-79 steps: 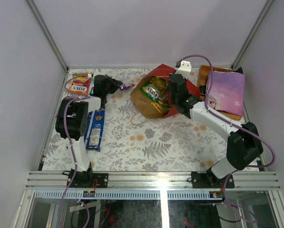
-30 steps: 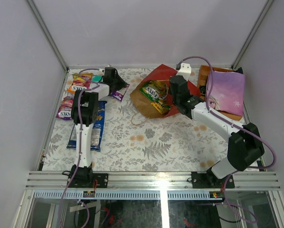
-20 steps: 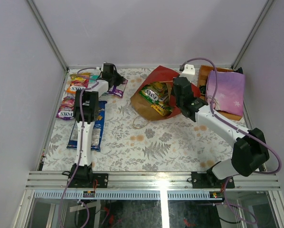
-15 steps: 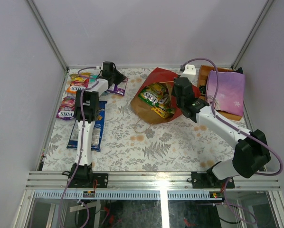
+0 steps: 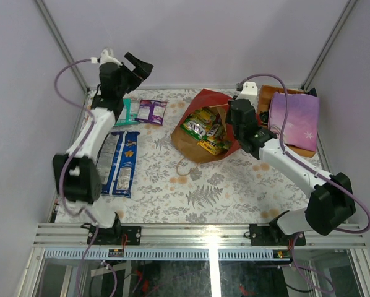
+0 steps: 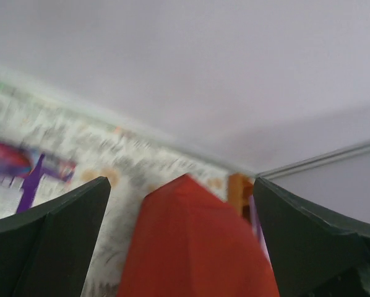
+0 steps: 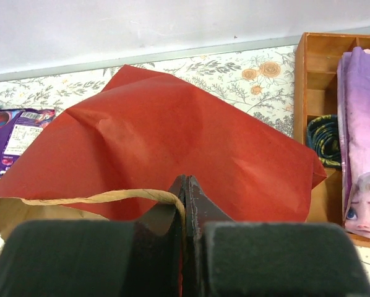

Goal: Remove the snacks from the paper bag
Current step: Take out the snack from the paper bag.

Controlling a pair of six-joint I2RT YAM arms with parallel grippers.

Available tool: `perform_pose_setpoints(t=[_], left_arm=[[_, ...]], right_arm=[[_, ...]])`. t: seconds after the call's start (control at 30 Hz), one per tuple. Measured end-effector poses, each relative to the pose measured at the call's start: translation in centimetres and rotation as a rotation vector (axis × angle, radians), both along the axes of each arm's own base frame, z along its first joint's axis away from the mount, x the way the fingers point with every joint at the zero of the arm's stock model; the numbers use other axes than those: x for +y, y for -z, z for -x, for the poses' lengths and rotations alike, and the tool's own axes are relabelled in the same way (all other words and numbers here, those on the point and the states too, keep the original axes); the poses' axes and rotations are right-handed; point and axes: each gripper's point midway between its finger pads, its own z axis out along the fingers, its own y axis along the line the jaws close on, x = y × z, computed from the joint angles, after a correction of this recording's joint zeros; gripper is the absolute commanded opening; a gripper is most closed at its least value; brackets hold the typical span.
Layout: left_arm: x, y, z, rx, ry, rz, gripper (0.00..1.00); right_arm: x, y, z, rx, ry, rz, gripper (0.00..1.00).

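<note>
Bright even light, left wrist blurred

left arm reared high, left tool (image 5: 138,64) agape (jaws wide apart); right arm outstretched, right tool (image 7: 185,185) pinched closed.

The floral table (image 5: 197,185) bears the paper bag (image 5: 188,141), blue packs (image 5: 119,162), a purple packet (image 5: 150,111), seemingly a teal pack (image 5: 127,112).

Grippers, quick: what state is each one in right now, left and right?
Left gripper: open, holding nothing.
Right gripper: shut on the rim of the paper bag.
</note>
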Motion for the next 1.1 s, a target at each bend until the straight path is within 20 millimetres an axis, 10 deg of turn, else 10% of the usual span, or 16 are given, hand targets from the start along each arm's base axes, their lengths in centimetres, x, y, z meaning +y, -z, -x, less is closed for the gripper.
perform_pose_setpoints(t=[0.1, 0.2, 0.43, 0.53, 0.8, 1.1], left_arm=[[-1.6, -5.0, 5.3, -0.15, 0.019, -0.016, 1.0], [-5.7, -4.6, 10.1, -0.182, 0.099, -0.017, 1.0], [-15.8, 9.8, 16.3, 0.154, 0.327, -0.048, 0.97], [-18.4, 11.7, 18.4, 0.222, 0.38, -0.048, 0.94], [-21.2, 12.8, 20.7, 0.252, 0.418, -0.04, 0.81], [-24.0, 22.5, 19.3, 0.461, 0.458, -0.111, 0.58]], right_arm=[[-0.3, -0.2, -0.7, 0.002, 0.005, 0.006, 0.0], [-0.7, -0.2, -1.7, 0.01, 0.017, 0.009, 0.0], [-1.2, 0.5, -2.9, 0.033, 0.031, -0.008, 0.0], [-1.1, 0.6, -2.9, 0.035, 0.033, -0.023, 0.0], [-1.0, 0.5, -2.9, 0.035, 0.037, -0.044, 0.0], [-0.5, 0.7, -2.8, 0.044, 0.022, -0.07, 0.0]])
